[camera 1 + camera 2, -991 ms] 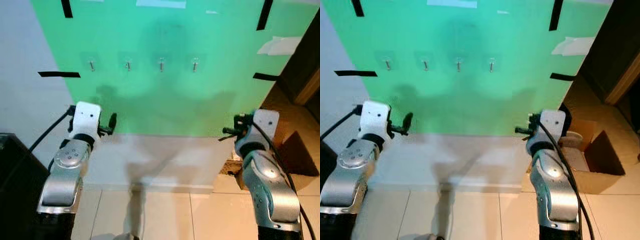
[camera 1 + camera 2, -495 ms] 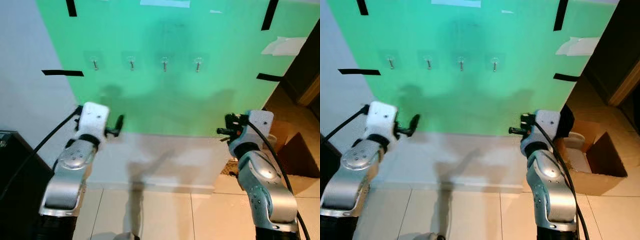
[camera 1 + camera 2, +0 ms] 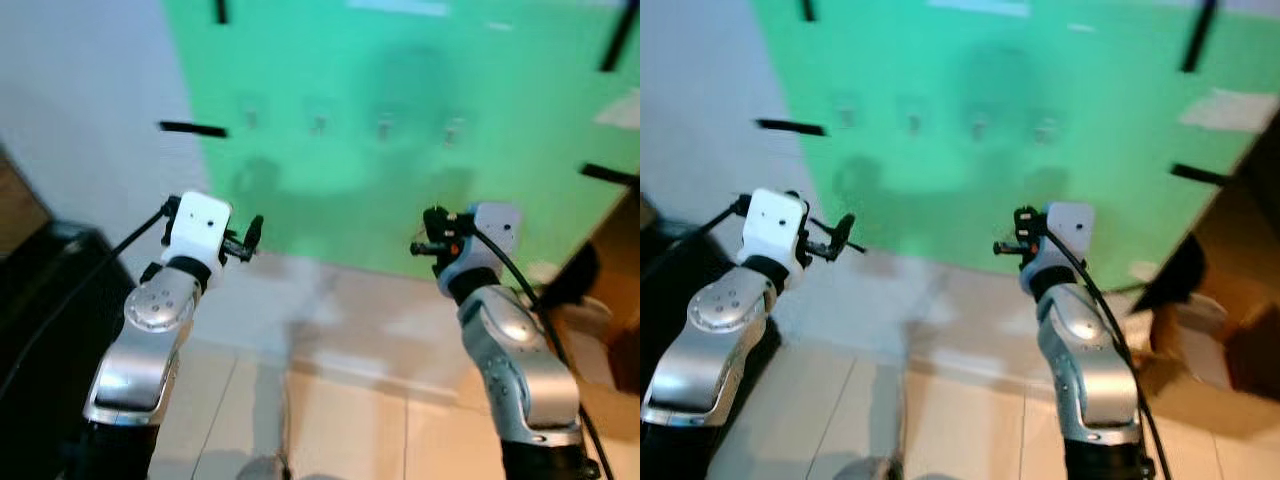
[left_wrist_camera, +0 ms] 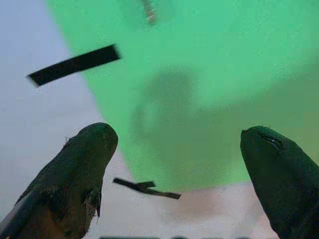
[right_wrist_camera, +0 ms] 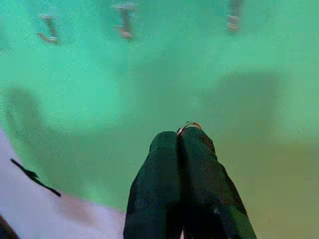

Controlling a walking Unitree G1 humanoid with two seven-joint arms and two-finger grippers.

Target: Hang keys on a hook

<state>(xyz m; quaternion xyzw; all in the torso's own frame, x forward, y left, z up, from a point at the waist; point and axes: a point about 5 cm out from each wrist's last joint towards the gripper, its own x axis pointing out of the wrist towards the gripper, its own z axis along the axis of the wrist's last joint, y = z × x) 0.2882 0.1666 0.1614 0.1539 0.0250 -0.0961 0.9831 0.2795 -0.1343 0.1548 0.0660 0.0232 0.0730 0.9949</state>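
Right wrist view: we find the right gripper point(image 5: 185, 144) with its two long black fingers pressed flat together, and a thin copper-coloured metal ring point(image 5: 188, 125) peeping out at their tips. We judge this to be the key ring, pinched edge-on so that its loop stands proud of the fingertips and can be slid over a peg; the keys themselves are hidden behind the fingers. Beyond the tips stands the green wall panel point(image 5: 164, 74), with three small metal hooks point(image 5: 123, 22) blurred in a row high on it. The gripper points at the panel below that row and well apart from it, so we judge that the approach is not complete.

In the left eye view, the right gripper point(image 3: 425, 232) is held raised at chest height before the panel, beneath the row of four hooks point(image 3: 384, 126), a carrying posture that keeps the ring facing the pegs.

The left gripper point(image 4: 174, 149) has its fingers spread wide with nothing between them; we judge it idle, held up point(image 3: 250, 232) merely clear of the work. A strip of black tape point(image 4: 75, 64) marks the panel's edge. A brown cardboard box point(image 3: 610, 370) sits on the floor to the right, well apart from the task.
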